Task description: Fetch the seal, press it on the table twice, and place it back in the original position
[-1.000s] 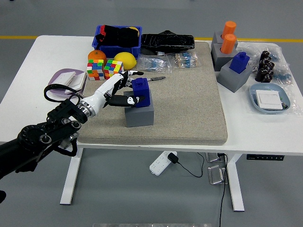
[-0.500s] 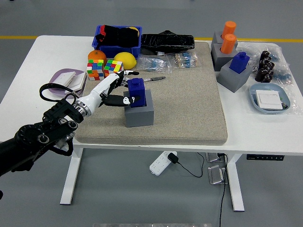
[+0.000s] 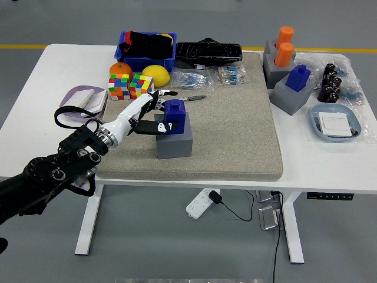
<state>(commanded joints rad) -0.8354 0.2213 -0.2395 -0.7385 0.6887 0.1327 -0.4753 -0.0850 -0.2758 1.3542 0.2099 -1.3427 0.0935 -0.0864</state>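
Observation:
A blue seal (image 3: 176, 115) stands upright in its grey block holder (image 3: 174, 143) on the beige mat (image 3: 235, 130). My left hand (image 3: 163, 111) reaches in from the lower left and sits against the seal's left side. Its white fingers (image 3: 154, 98) are spread and nearly straight, pointing past the seal's top. The thumb tip rests at the seal's front left face. The fingers do not close around the seal. My right arm is out of sight.
Two colour cubes (image 3: 129, 86), an orange (image 3: 121, 69), a lemon (image 3: 155, 75) and a blue bin (image 3: 146, 47) lie behind the hand. A purple plate (image 3: 82, 97) sits left. A pen (image 3: 192, 98) lies behind the seal. Another blue seal (image 3: 299, 76) and orange seals (image 3: 285, 45) stand right.
Half a second ago the seal leaned left of its holder with the hand. Now it sits squarely in the holder again, and the hand has shifted slightly right and down.

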